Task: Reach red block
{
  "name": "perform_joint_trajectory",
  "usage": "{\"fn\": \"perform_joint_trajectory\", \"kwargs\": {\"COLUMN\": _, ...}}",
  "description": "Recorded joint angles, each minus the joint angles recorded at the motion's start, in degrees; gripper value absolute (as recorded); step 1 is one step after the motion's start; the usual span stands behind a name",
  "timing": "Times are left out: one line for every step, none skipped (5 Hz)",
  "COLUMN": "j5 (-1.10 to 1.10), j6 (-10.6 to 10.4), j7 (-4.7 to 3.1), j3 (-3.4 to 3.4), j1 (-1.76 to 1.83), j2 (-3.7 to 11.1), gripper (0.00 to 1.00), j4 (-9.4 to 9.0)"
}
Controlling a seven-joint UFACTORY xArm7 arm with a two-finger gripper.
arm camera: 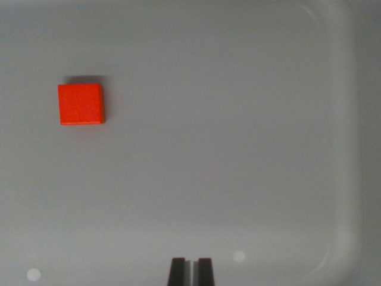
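**Red block up and left of tool, not reached**

Red block (81, 104): flat square, lies flat on the grey surface, edges roughly square to the frame. Thin dark shadow along its far edge. Top face plain, no markings readable. Nothing touches it.

Relative to the tool (191, 271): block sits well ahead of the fingertips and well off toward the wrist view's left. Clear gap of bare surface between the two, no contact.

Tool: only the two dark fingertips (177, 271) show, at the bottom edge of the view, at the centre. They stand narrow, close together with just a thin pale slit between them. Nothing held between them. Whether the tips are touching the surface or hovering above it, cannot tell from this angle.

Surface: looks like a pale grey tray (342, 149), with a raised rim running down the wrist view's right side and curving round at the top right and bottom right corners. Block is far from that rim, on the opposite side of the tool.

Two small pale round spots on the surface: one (239, 257) just right of the fingertips, one (33, 274) far left near the bottom edge. Could be glare or marks, cannot tell which.
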Motion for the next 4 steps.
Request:
{"fn": "perform_joint_trajectory", "kwargs": {"j5": 0.06, "j6": -1.9, "j7": -0.22, "j3": 0.22, "j1": 0.25, "j2": 1.39, "gripper": 0.00, "j4": -0.40}}
{"fn": "perform_joint_trajectory", "kwargs": {"j5": 0.06, "j6": -1.9, "j7": -0.22, "j3": 0.22, "j1": 0.25, "j2": 1.39, "gripper": 0.00, "j4": -0.40}}
{"fn": "perform_joint_trajectory", "kwargs": {"j5": 0.12, "j6": -4.1, "j7": -0.46, "j3": 0.47, "j1": 0.54, "j2": 2.94, "gripper": 0.00, "j4": -0.84}}
{"fn": "perform_joint_trajectory", "kwargs": {"j5": 0.12, "j6": -4.1, "j7": -0.46, "j3": 0.47, "j1": 0.54, "j2": 2.94, "gripper": 0.00, "j4": -0.84}}
